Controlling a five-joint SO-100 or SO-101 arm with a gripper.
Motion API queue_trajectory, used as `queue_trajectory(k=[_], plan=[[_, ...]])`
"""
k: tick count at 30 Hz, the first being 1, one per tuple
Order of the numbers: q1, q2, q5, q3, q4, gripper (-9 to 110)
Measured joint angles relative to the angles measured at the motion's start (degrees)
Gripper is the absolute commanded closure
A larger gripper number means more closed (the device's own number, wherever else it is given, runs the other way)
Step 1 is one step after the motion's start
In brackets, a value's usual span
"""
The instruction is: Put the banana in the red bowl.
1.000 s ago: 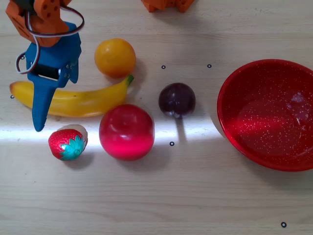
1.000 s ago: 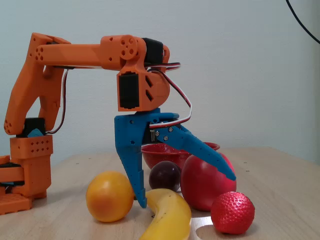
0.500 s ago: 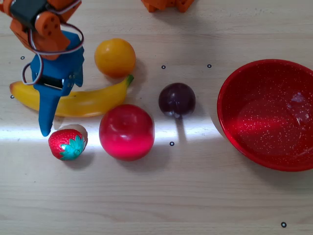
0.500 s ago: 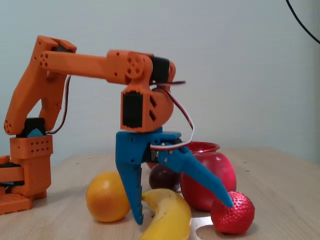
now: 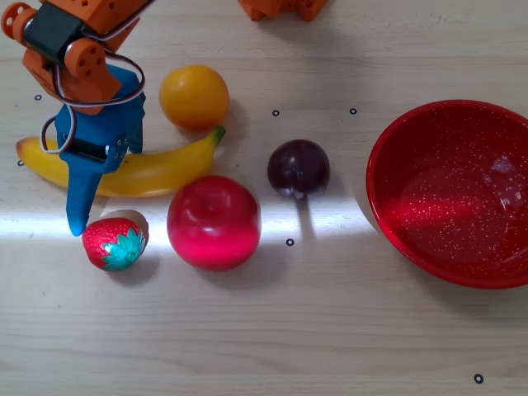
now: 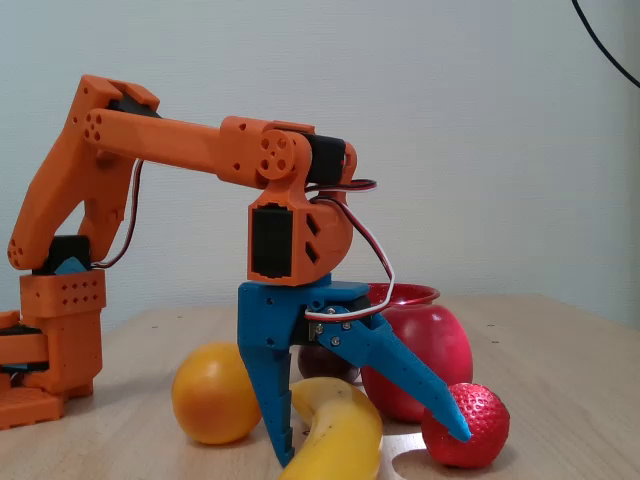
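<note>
The yellow banana [image 5: 165,169] lies on the wooden table at the left of the overhead view, with its green stem pointing right toward the orange. It also shows low in the fixed view [image 6: 335,430]. My blue gripper [image 5: 74,177] is open and straddles the banana's left part. In the fixed view the gripper [image 6: 372,446] has one finger upright beside the banana. The other finger slants out to the strawberry. The red bowl [image 5: 445,206] is empty at the far right, and its rim [image 6: 405,293] shows behind the apple in the fixed view.
An orange [image 5: 194,96] sits just behind the banana. A red apple [image 5: 214,222] and a strawberry [image 5: 115,241] sit in front of it. A dark plum [image 5: 298,167] lies between the fruits and the bowl. The arm's base [image 6: 50,330] stands at the left of the fixed view.
</note>
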Motion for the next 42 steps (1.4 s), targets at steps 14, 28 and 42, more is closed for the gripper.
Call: queue_trajectory(k=[14, 28, 42], plan=[[0.00, -0.62, 0.00, -0.09, -0.35, 54], [-0.70, -0.62, 0.00, -0.09, -0.35, 61], [-0.70, -0.62, 0.00, -0.09, -0.35, 67]])
